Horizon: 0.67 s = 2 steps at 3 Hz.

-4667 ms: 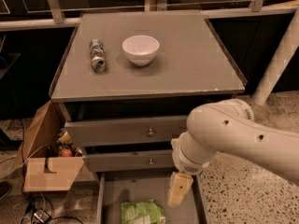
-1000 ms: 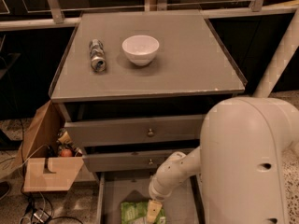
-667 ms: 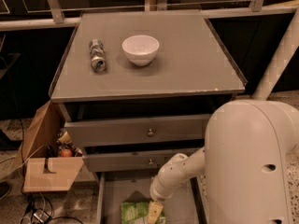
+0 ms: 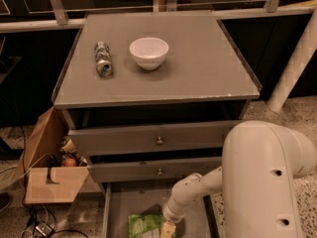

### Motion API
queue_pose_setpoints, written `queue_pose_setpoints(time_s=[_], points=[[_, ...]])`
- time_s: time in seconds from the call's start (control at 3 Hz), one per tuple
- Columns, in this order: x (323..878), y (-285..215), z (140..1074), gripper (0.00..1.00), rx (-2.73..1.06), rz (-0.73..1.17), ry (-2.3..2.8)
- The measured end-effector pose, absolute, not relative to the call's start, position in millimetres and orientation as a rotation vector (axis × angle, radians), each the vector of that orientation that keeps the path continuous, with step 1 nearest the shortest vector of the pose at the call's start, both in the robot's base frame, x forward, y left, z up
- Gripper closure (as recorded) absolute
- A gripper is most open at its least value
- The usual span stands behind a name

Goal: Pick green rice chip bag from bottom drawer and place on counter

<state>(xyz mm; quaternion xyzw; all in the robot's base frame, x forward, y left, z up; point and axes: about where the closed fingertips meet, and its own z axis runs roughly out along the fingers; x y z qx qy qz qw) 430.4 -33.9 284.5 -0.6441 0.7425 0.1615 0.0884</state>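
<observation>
Camera view: fingers [image 4: 167, 230] beside bag [image 4: 143, 225], bottom drawer [image 4: 120, 205]

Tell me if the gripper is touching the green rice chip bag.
Cannot tell: camera view shows the gripper beside the green rice chip bag, contact hidden.

Arm: I'm seeing a bulky off-white rounded plastic arm [image 4: 262, 182], showing dark screw holes [image 4: 272, 172].
Gripper: I'm seeing a pale tan gripper [image 4: 168, 229], low over the grey bottom drawer [image 4: 115, 209].
</observation>
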Motion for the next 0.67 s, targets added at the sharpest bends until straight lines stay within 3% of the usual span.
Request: queue_pose_setpoints(time_s=[0.67], points=[[425.9, -36.5, 251.2, 0.0, -1.92, 0.547, 2.219]])
